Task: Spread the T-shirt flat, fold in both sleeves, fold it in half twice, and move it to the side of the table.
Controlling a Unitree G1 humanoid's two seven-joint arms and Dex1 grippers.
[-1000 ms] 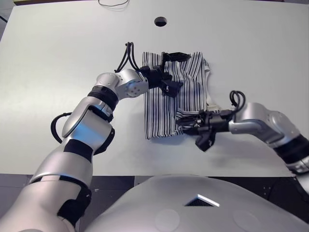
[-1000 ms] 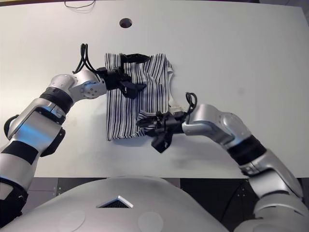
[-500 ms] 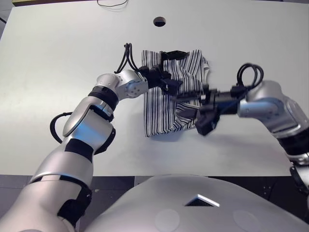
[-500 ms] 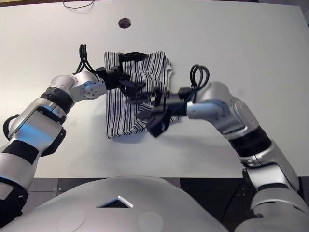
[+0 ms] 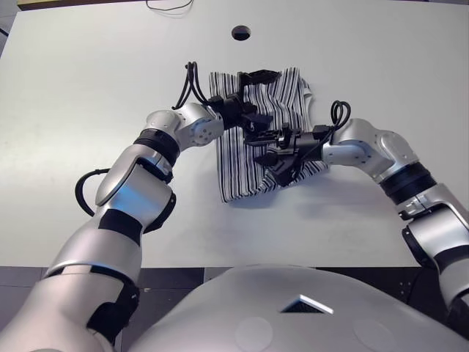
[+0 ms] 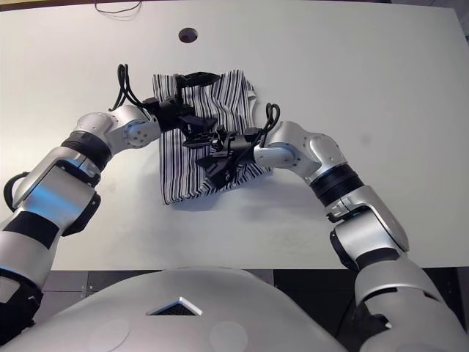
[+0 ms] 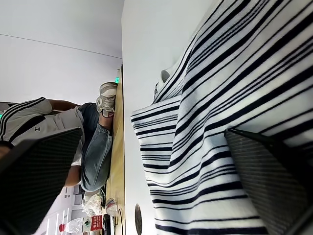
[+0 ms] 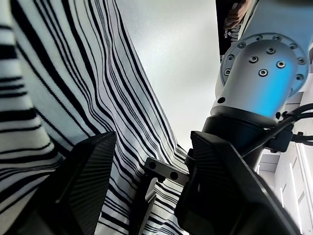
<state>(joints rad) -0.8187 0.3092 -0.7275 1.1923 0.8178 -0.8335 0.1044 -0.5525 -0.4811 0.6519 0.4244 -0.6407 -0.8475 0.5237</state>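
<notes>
The black-and-white striped T-shirt [image 5: 238, 165] lies as a narrow folded stack on the white table [image 5: 88, 73], and its near right part is bunched up toward the middle. My left gripper [image 5: 258, 99] hovers open over the shirt's far half; in the left wrist view [image 7: 154, 132] its fingers stand wide apart above the stripes [image 7: 234, 73]. My right gripper [image 5: 275, 152] sits over the shirt's middle, just on the near side of the left one. Its fingers are apart, with a fold of cloth [image 8: 73, 73] held between them.
A round hole [image 5: 239, 32] lies in the table beyond the shirt, and a thin cable [image 5: 168, 6] rests at the far edge. Bare tabletop stretches to the left and right of the shirt. The two grippers are very close together.
My right gripper lifted the shirt's near right corner from the table's front and carried it away and leftward over the shirt's middle. The left gripper stayed over the far half.
</notes>
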